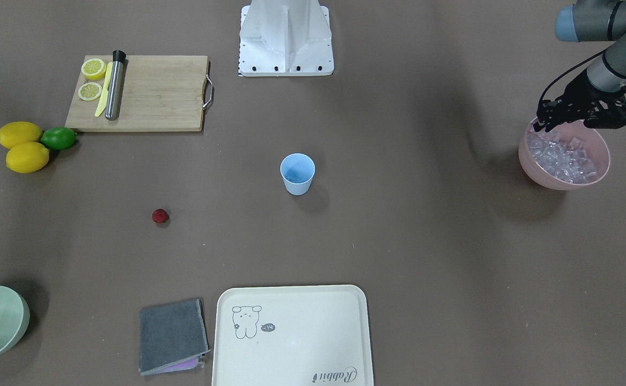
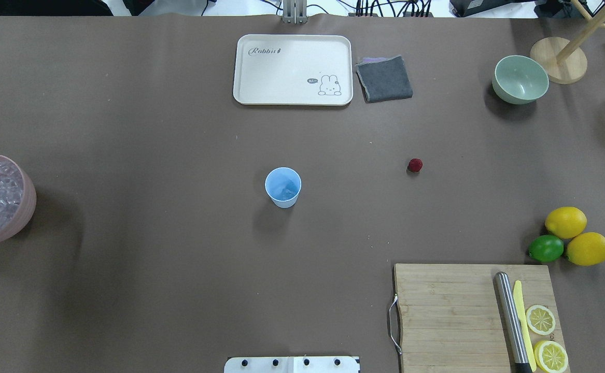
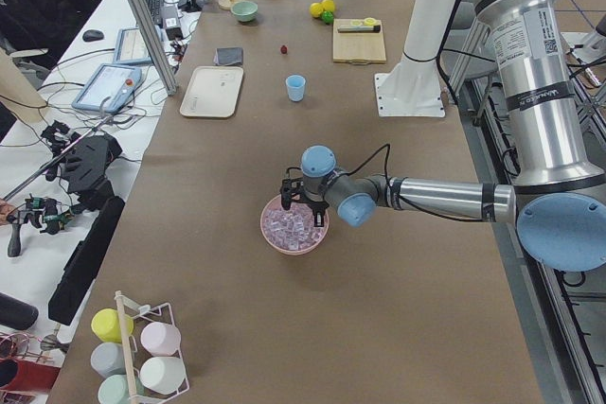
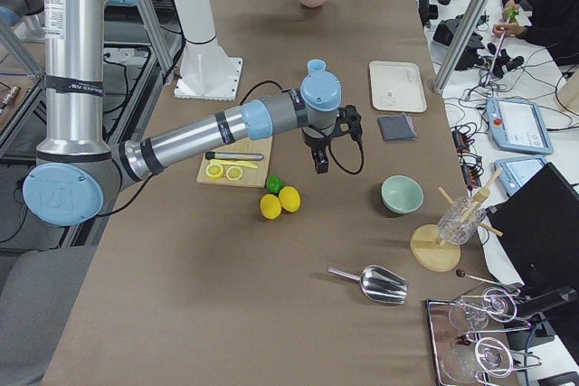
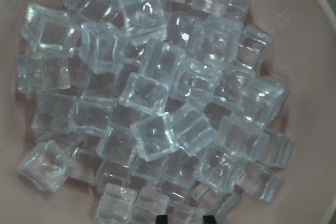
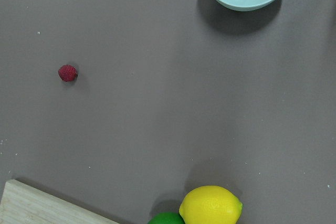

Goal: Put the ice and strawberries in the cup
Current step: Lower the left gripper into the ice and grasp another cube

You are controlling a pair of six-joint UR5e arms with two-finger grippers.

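Observation:
The ice (image 5: 157, 129) is a heap of clear cubes in a pink bowl (image 1: 554, 182) at the table's end on my left. My left gripper (image 1: 544, 126) hangs just above the bowl's near rim. In the left wrist view its two fingertips (image 5: 163, 217) stand a little apart with an ice cube between them. The light blue cup (image 2: 283, 187) stands upright at the table's middle. The strawberry (image 2: 415, 165) lies on the table to the cup's right and also shows in the right wrist view (image 6: 67, 73). My right gripper (image 4: 318, 167) hovers above the table near the lemons; I cannot tell whether it is open or shut.
A wooden cutting board (image 2: 452, 311) with lemon slices, a yellow knife and a steel muddler lies at the near right. Two lemons (image 2: 566, 221) and a lime (image 2: 546, 248) sit beside it. A pale green bowl (image 2: 520, 80), a grey cloth (image 2: 384, 79) and a cream tray (image 2: 292, 70) are on the far side.

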